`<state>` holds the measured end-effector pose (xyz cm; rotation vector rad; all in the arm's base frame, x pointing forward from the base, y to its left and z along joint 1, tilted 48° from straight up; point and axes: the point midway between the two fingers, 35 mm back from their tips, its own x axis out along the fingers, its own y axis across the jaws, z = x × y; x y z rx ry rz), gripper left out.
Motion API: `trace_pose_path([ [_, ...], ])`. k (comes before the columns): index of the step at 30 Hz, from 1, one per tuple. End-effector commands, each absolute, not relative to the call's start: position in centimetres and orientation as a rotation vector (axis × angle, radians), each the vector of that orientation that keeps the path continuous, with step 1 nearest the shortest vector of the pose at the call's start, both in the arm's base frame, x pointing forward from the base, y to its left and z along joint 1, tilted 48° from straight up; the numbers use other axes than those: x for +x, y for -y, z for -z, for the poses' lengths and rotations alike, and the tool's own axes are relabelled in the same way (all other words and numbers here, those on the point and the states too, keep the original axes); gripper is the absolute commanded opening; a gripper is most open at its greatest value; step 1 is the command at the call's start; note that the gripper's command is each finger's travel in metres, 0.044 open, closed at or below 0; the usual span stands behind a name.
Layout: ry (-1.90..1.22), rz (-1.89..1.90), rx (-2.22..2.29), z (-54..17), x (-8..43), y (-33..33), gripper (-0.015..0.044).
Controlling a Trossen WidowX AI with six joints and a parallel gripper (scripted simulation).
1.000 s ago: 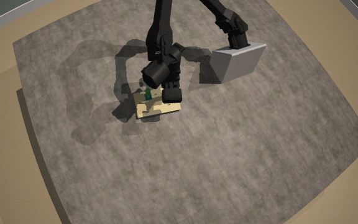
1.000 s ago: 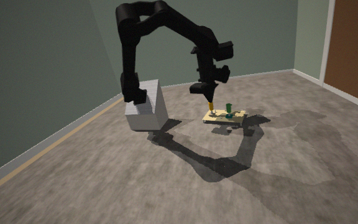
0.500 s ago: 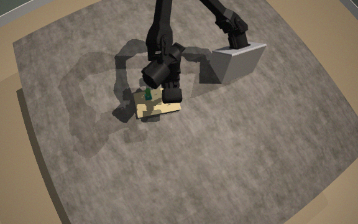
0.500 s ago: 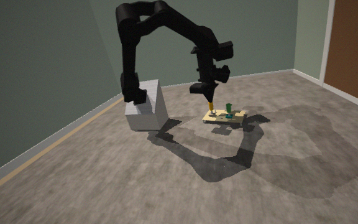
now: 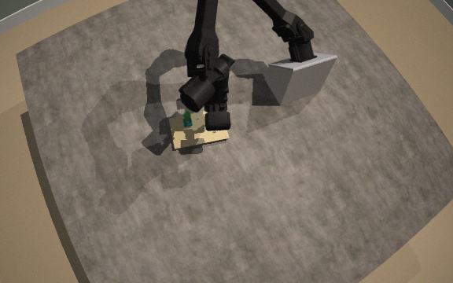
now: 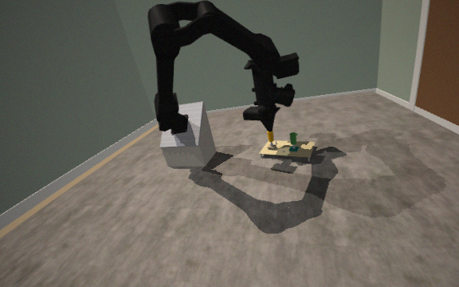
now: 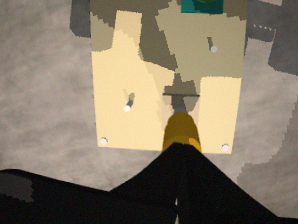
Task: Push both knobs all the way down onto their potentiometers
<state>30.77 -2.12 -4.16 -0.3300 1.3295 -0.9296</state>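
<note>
No writing can be read. The gripper (image 6: 269,130) (image 7: 180,152) is closed with nothing between its fingers, its tips pointing down at the top of the orange knob (image 6: 270,136) (image 7: 182,131); whether they touch cannot be told. That knob stands near one edge of the pale yellow circuit board (image 5: 182,144) (image 6: 274,151) (image 7: 145,125). The green knob (image 5: 187,116) (image 6: 293,138) rises from the board above a teal potentiometer (image 5: 187,123) (image 6: 294,149) (image 7: 190,7). Around the board spreads a mottled gray-brown tabletop (image 5: 274,189) (image 6: 174,223) (image 7: 40,100); beyond it are green walls (image 6: 333,52) and a brown panel (image 6: 453,60).
</note>
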Motion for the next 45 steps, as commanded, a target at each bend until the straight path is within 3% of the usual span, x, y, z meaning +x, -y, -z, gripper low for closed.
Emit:
trace_pose_path([
  [1,-1.332,0.932,-0.335,4.46,30.73,2.52,0.0],
  [45,-1.332,0.932,-0.335,5.06,30.68,3.2,0.0],
])
